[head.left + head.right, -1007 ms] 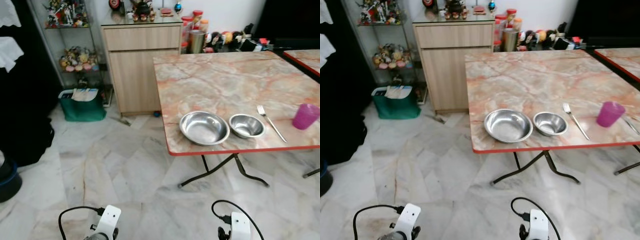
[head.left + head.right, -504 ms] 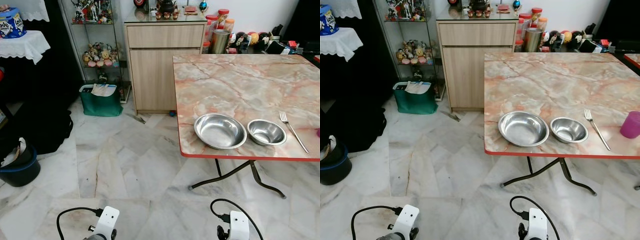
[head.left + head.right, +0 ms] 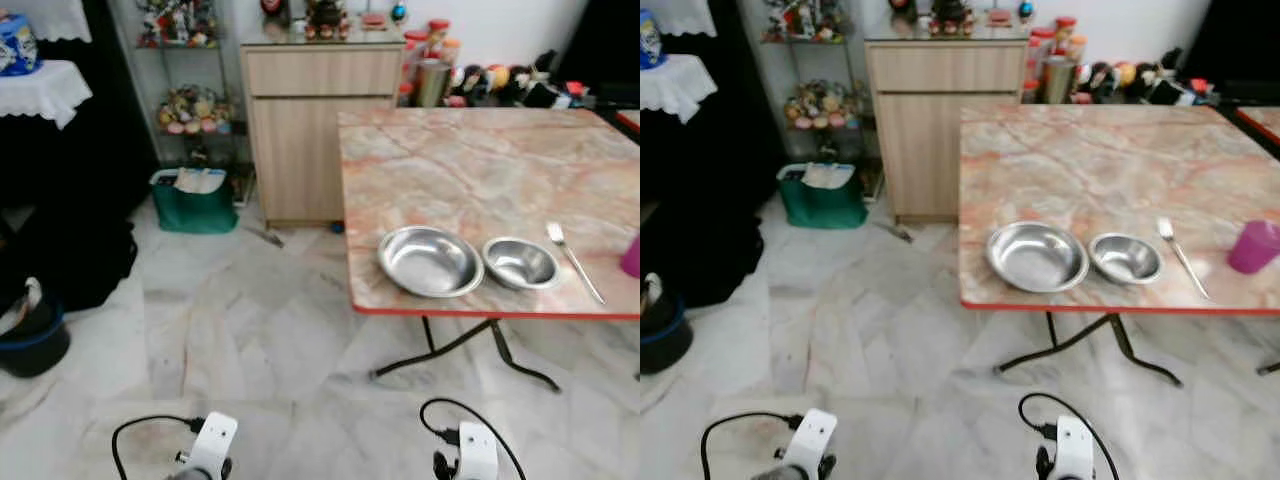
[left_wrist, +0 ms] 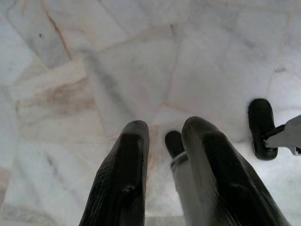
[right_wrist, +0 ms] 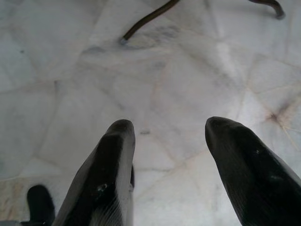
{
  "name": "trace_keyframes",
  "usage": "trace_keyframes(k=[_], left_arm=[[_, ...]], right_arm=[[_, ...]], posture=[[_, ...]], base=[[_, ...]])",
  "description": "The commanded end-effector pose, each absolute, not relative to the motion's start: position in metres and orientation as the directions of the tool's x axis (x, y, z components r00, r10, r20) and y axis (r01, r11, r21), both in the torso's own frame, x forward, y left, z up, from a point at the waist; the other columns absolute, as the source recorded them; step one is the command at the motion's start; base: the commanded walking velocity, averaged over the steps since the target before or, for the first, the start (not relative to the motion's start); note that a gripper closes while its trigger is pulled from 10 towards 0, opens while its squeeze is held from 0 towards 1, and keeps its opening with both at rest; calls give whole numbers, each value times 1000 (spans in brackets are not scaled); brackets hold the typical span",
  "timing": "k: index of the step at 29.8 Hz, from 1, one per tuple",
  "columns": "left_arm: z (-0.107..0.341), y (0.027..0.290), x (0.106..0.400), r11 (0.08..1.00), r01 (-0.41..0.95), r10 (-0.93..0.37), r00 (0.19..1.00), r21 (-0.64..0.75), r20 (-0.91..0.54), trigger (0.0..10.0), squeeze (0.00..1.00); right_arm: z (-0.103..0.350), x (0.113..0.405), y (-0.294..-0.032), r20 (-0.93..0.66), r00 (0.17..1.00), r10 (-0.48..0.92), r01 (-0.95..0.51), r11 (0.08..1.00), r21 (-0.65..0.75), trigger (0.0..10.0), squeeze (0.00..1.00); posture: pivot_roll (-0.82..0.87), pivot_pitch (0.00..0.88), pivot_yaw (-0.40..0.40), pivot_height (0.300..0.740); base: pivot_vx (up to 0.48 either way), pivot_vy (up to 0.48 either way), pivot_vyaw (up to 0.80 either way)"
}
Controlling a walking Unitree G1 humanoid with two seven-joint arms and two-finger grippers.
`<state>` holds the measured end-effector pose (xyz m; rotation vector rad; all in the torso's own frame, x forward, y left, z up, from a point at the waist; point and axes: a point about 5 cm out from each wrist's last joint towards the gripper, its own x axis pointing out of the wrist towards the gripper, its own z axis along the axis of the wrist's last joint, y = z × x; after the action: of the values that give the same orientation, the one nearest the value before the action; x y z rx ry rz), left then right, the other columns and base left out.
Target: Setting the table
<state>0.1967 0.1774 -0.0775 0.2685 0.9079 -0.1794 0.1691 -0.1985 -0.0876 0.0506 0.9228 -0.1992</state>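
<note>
A marble-topped table [image 3: 470, 170] with a red edge stands ahead on my right. Near its front edge lie a large steel bowl [image 3: 431, 261], a smaller steel bowl [image 3: 520, 263] and a fork [image 3: 573, 260] in a row. A pink cup [image 3: 1252, 246] stands further right. Both arms hang low in front of me, far from the table. My left gripper [image 4: 164, 127] points at the marble floor, its fingers a little apart with nothing between them. My right gripper [image 5: 169, 125] is open wider over the floor, also holding nothing.
A wooden cabinet [image 3: 320, 130] stands behind the table's left corner, beside a glass shelf of figurines [image 3: 190, 105] and a green bag [image 3: 195, 205]. A dark bucket [image 3: 30, 345] sits at the far left. The table's black folding legs [image 3: 470, 350] spread underneath. Open floor lies between me and the table.
The whole picture has shifted as the camera swung left and then slightly back, and it is now a little blurred. The bowls, fork and cup lie where they were. Both arms still hang.
</note>
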Motion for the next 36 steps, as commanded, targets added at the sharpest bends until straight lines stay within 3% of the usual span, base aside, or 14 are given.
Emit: trace_keyframes(k=[1,14,16,17,18,19,21,25,30,36], left_arm=[[-79,174,194,952,268,-45,593,145,-804,10000,0],[-78,175,196,953,267,-44,596,146,-802,10000,0],[-78,175,198,968,221,-39,598,118,-801,10000,0],[-77,177,200,998,58,-22,596,16,-803,10000,0],[-77,177,200,998,58,-22,596,16,-803,10000,0],[-77,179,201,998,-47,-10,595,-47,-804,10000,0],[-76,182,202,987,-133,6,595,-92,-804,10000,0],[-76,186,200,995,-82,9,591,-50,-807,10000,0],[-77,194,196,984,-167,49,590,-63,-806,10000,0],[-75,196,198,993,-117,52,613,-26,-789,10000,0]], right_arm=[[-86,171,-202,-790,591,-159,204,978,-44,10000,0],[-86,172,-201,-791,592,-156,209,977,-37,10000,0],[-85,173,-201,-788,594,-160,215,976,-35,10000,0],[-85,174,-202,-785,597,-166,231,973,-30,10000,0],[-85,174,-202,-785,597,-166,231,973,-30,10000,0],[-85,174,-202,-784,597,-171,246,969,-24,10000,0],[-84,174,-204,-784,594,-181,279,960,-10,10000,0],[-86,171,-205,-787,590,-182,278,961,-13,10000,0],[-89,163,-203,-800,575,-173,269,963,-15,10000,0],[-90,161,-202,-804,571,-165,253,967,-19,10000,0]], posture=[[13,0,-30,736],[14,0,-27,736],[11,0,-28,736],[11,0,-28,736],[11,0,-28,736],[3,0,-22,736],[3,0,-22,736],[5,0,-20,736],[4,0,-15,736],[0,0,-9,736]], base=[[0,-337,0],[0,-360,0],[0,0,0],[0,0,0],[0,0,0],[0,0,0],[0,0,0],[0,0,0],[0,0,0],[0,0,0]])
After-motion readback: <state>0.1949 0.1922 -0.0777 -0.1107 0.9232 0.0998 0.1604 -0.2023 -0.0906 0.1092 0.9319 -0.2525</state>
